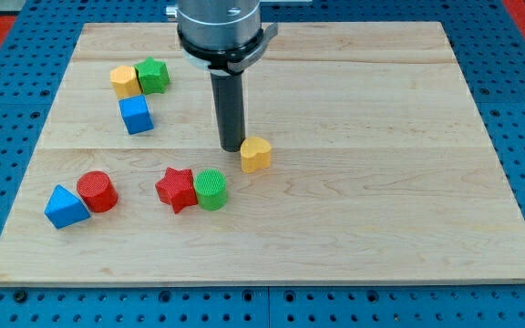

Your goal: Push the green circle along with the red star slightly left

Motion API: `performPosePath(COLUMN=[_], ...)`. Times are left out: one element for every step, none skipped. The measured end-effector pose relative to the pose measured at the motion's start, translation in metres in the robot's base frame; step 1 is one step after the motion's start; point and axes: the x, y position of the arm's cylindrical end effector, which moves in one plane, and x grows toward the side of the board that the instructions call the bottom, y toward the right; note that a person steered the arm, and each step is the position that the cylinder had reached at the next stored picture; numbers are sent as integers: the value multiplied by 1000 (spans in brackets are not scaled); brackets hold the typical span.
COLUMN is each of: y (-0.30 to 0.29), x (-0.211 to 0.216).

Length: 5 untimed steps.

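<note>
The green circle [211, 189] lies on the wooden board, touching the right side of the red star [177, 189], in the lower middle-left of the view. My tip [231, 147] stands above and to the right of the green circle, apart from it, and right next to the left side of a yellow heart [256, 155].
A red circle [97, 191] and a blue triangle [65, 207] sit at the lower left. A yellow hexagon [125, 80], a green star [153, 75] and a blue cube [136, 115] cluster at the upper left. The board's [381, 182] bottom edge is near the lower blocks.
</note>
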Motion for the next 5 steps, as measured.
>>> performPosePath(y=[6,12,20,20,6], x=[3,34,64,100,104])
